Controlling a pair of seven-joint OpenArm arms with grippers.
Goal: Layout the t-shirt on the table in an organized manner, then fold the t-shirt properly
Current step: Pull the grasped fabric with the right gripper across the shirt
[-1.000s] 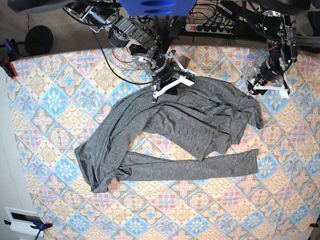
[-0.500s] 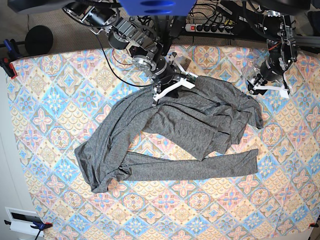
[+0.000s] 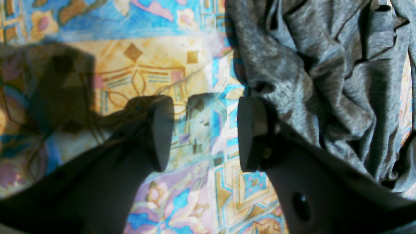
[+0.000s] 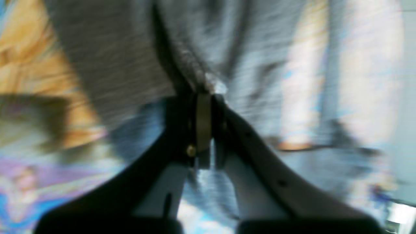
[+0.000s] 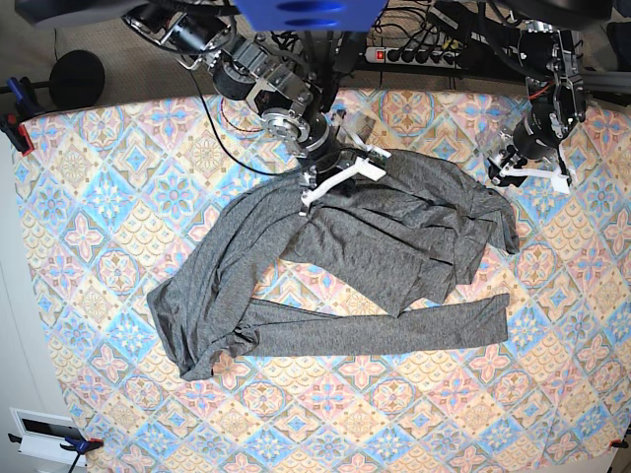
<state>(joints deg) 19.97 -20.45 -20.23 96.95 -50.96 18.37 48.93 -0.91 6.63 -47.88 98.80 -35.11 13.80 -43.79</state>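
In the left wrist view, the left gripper is hanging with its jaws apart over the bare table, and the t-shirt is lying bunched just beside one finger (nothing sits between the jaws). In the right wrist view, blurred as it is, the right gripper is pinching a ridge of the grey fabric at its tips. In the base view, the right gripper is sitting on the shirt's upper edge, the garment is sprawling crumpled below it, and the left gripper is poised at the shirt's far end.

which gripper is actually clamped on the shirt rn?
The right gripper, jaws shut on a pinch of the t-shirt. The left gripper stands open over the table, beside the shirt's edge.
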